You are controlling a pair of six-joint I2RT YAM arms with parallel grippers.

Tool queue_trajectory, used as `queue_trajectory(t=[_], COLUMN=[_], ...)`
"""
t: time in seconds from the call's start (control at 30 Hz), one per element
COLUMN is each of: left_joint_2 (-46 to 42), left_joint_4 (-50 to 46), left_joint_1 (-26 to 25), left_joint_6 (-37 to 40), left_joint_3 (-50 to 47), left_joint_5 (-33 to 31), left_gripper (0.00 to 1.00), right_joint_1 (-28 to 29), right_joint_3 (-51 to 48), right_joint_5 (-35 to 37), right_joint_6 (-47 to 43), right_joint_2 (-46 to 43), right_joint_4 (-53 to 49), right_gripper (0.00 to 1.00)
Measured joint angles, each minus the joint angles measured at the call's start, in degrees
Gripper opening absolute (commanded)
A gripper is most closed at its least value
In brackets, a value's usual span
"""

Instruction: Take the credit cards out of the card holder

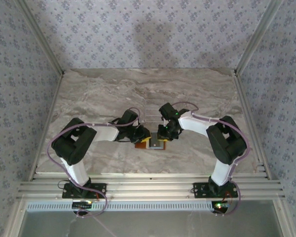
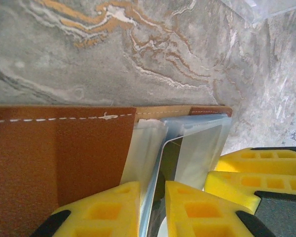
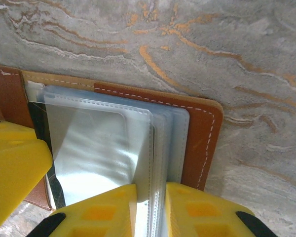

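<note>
Left wrist view showed the left claw (image 2: 152, 195) and right claw (image 3: 150, 192) side by side, part open around clear pockets (image 2: 202, 143) of the card holder (image 2: 64, 158).

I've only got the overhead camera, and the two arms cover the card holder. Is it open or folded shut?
Observer: Open. In the right wrist view the card holder lies spread on the marble table, with its clear sleeves showing.
Operator: Okay, and what is the left tool on?
Observer: The left tool has a yellow finger on either side of a thin clear sleeve edge. It isn't pinching it yet.
</note>
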Motion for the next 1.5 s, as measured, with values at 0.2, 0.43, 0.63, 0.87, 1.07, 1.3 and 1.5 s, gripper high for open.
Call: queue_trajectory(t=[0.2, 0.43, 0.63, 0.87, 1.07, 1.3, 1.5], left_joint_2=[0.0, 0.0, -0.1, -0.2, -0.2, -0.2, -0.2], left_joint_4=[1.0, 1.0, 0.9, 0.8, 0.9, 0.9, 0.9], left_joint_1=[0.0, 0.0, 0.0, 0.0, 0.0, 0.0, -0.3], left_joint_6=[-0.4, -0.4, -0.1, 0.7, 0.7, 0.7, 0.7], left_joint_3=[-0.2, -0.2, -0.4, -0.4, -0.4, -0.4, -0.4], left_joint_5=[0.2, 0.2, 0.1, 0.0, 0.2, 0.2, 0.2], left_gripper=[0.18, 0.14, 0.10, 0.09, 0.09, 0.09, 0.09], right_joint_1=[0.2, 0.2, 0.2, 0.3, 0.4, 0.5, 0.6], right_joint_3=[0.3, 0.7, 0.8, 0.7, 0.3, 0.2, 0.5], right_joint_5=[0.0, 0.0, 0.4, 1.8, 2.6, 2.7, 2.8], right_joint_6=[-0.7, -1.1, -1.1, -0.6, -0.4, -0.4, -0.6], right_joint_2=[0.3, 0.5, 0.6, -0.3, -1.6, -1.0, 0.1], right_joint_4=[-0.4, -0.9, -1.1, -1.3, -1.7, -1.9, -2.1], right_gripper=[0.27, 0.27, 0.28, 0.38, 0.48, 0.52, 0.38])
